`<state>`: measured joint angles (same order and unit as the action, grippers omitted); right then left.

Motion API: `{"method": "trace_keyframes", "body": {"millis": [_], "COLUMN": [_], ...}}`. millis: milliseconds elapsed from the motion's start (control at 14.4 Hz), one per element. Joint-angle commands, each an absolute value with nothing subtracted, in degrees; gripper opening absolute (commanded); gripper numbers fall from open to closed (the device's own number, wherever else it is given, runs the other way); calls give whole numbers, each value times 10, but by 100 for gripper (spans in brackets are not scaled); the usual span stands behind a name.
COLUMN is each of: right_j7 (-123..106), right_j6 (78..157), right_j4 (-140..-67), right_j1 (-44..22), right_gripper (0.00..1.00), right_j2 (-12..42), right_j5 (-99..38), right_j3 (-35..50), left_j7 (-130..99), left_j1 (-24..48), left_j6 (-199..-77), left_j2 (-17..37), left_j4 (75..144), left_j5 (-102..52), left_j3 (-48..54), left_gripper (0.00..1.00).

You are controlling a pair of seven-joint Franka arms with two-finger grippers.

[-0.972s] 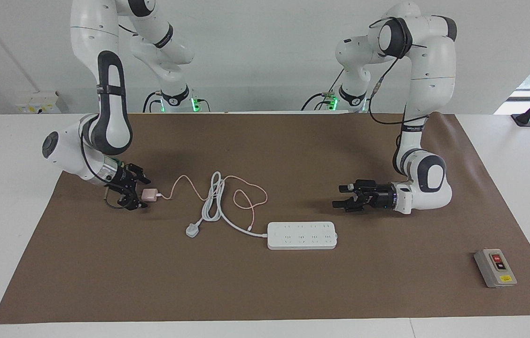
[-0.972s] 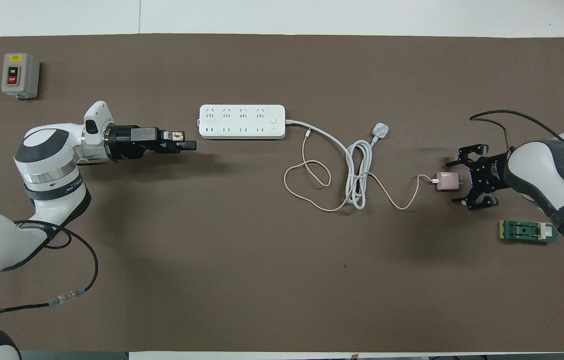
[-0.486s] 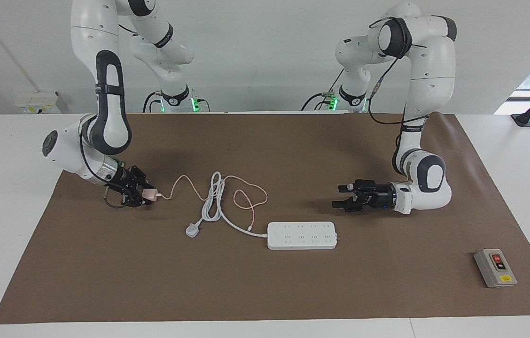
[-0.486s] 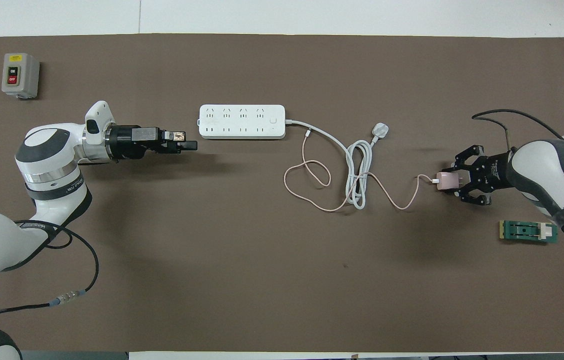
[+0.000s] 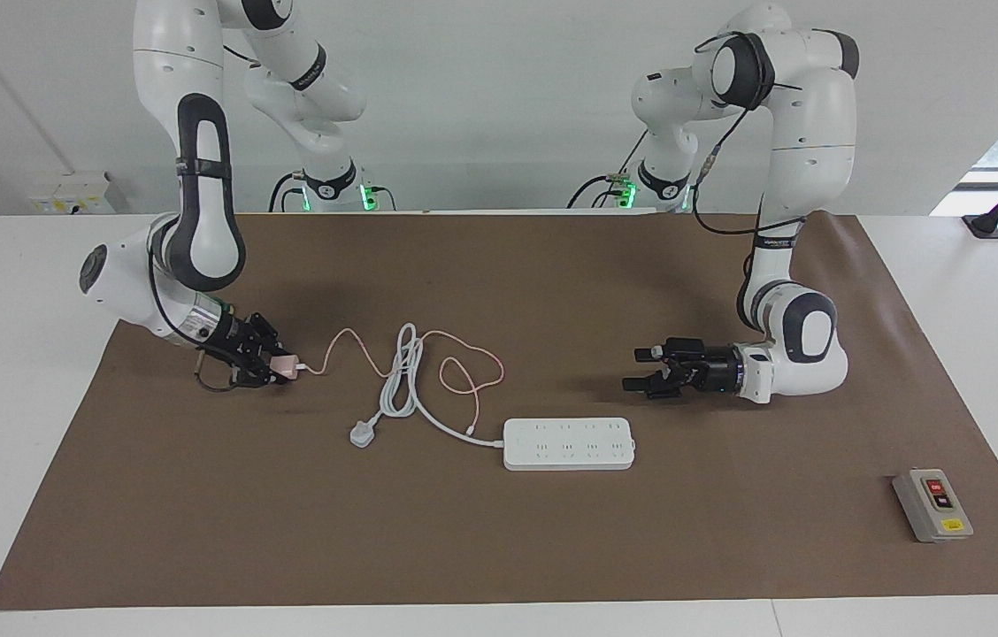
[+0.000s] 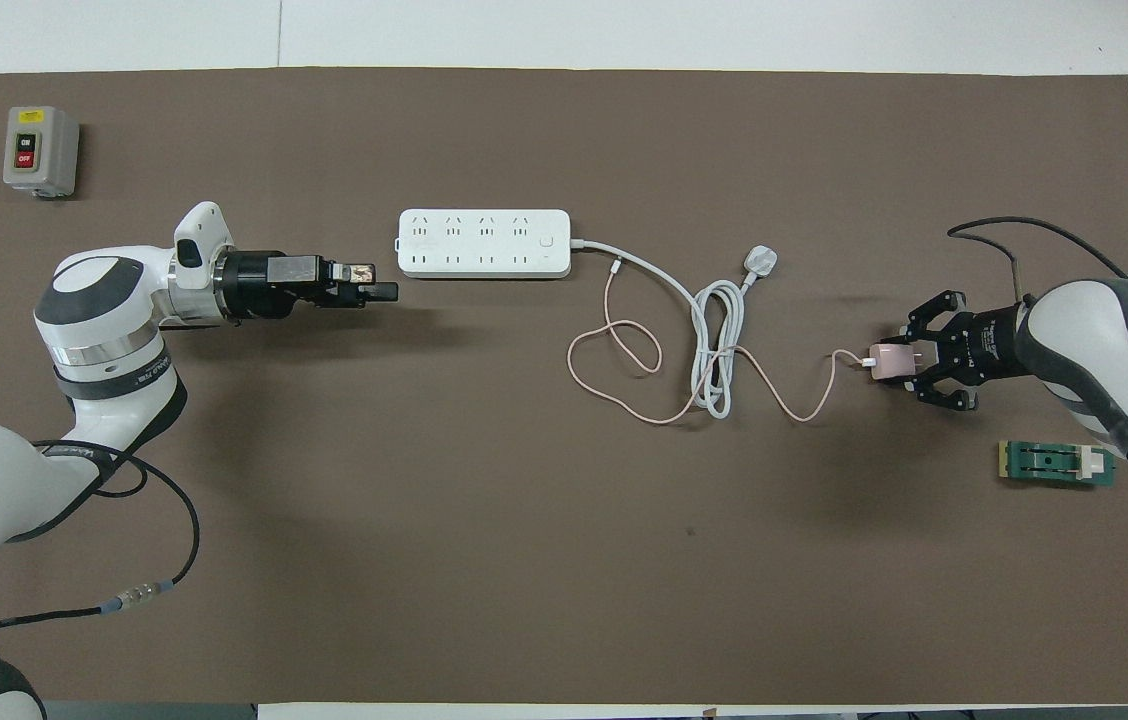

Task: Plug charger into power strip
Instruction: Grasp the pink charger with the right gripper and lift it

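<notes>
The charger [image 5: 286, 364] sits toward the right arm's end of the worktop [image 5: 499, 548], clenched between the fingers of my right end effector [image 5: 273, 367]; I cannot tell whether it is off the surface. My hold is on a small smooth cube, so it could twist or slip out as I carry it. I also cannot see which way its prongs face, and a wrong guess would jam them against the socket face. Its thin pink cable [image 5: 464, 376] loops across the coiled white cord [image 5: 402, 380], so pulling may snag that coil, drag the three-pin plug [image 5: 362, 434], or tug the power strip [image 5: 569, 443] askew. The strip lies loose mid-worktop, farther from the robots than the coil, so pressing in could shove it away. My left end effector [image 5: 641, 370], fingers spread and holding nothing, waits low near the strip's end toward the left arm, and could collide with my right arm's approach.
</notes>
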<state>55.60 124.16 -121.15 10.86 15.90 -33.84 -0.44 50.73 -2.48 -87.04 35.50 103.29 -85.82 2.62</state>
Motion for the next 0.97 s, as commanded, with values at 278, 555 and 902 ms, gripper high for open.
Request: {"method": "trace_keyframes", "body": {"millis": [278,555,902], "right_j7": [580,604,686], "right_j6": [1255,1252,1226], "right_j4": [-1154,-1125,-1065], "right_j1": [97,89,41], "right_gripper": [0,0,0], "right_j2": [133,121,119], "right_j5": [-355,-356,-355], "right_j3": [4,18,20], "left_j7": [515,515,512], "left_j1": [-18,-18,-20], "left_j6": [-874,-876,-874], "left_j2": [352,352,351], "left_j4": [1040,1039,1038], "left_j5": [-872,-875,-876], "left_j3": [23,23,23], "left_gripper": [100,100,100]}}
